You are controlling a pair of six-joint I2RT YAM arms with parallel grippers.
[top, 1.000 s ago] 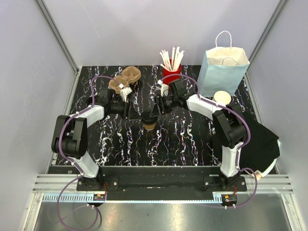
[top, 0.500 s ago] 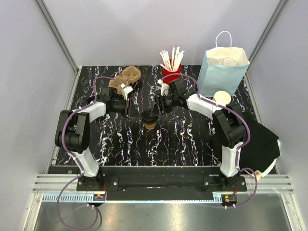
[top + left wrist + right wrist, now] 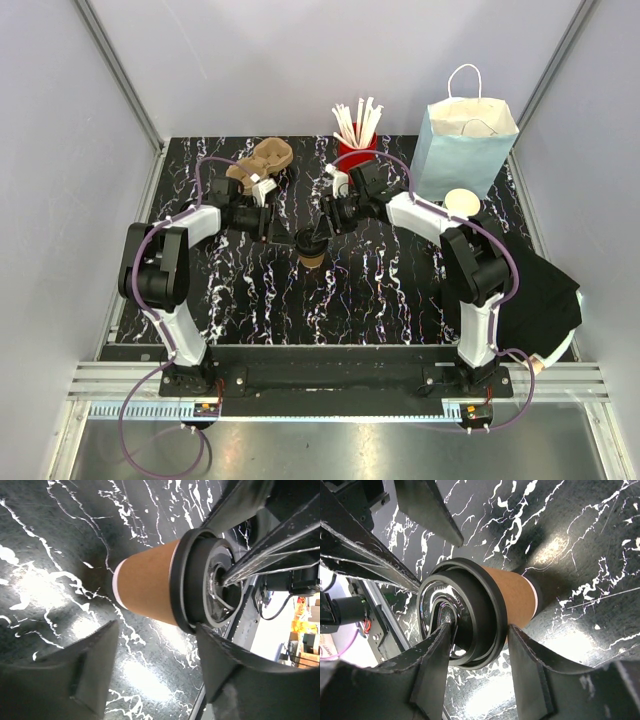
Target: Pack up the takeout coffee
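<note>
The takeout coffee (image 3: 311,254) is a small tan-brown paper cup with a black lid (image 3: 309,241), standing at the table's middle. My right gripper (image 3: 322,231) reaches it from the far right. In the right wrist view, the gripper (image 3: 480,630) pinches the lid (image 3: 465,610): one finger on the lid's top, the other under its rim against the cup (image 3: 512,597). My left gripper (image 3: 274,227) is open just left of the cup. In the left wrist view, the cup (image 3: 147,592) and lid (image 3: 200,580) lie beyond its spread fingers (image 3: 95,665), with no contact.
A pale blue paper bag (image 3: 462,150) stands open at the far right. A red cup of white sticks (image 3: 357,150) is behind the right gripper. A brown pulp carrier (image 3: 262,163) lies far left. A nested cup stack (image 3: 461,203) and black cloth (image 3: 545,295) are at right.
My left gripper has barely shifted. The right gripper and the cup have hardly moved.
</note>
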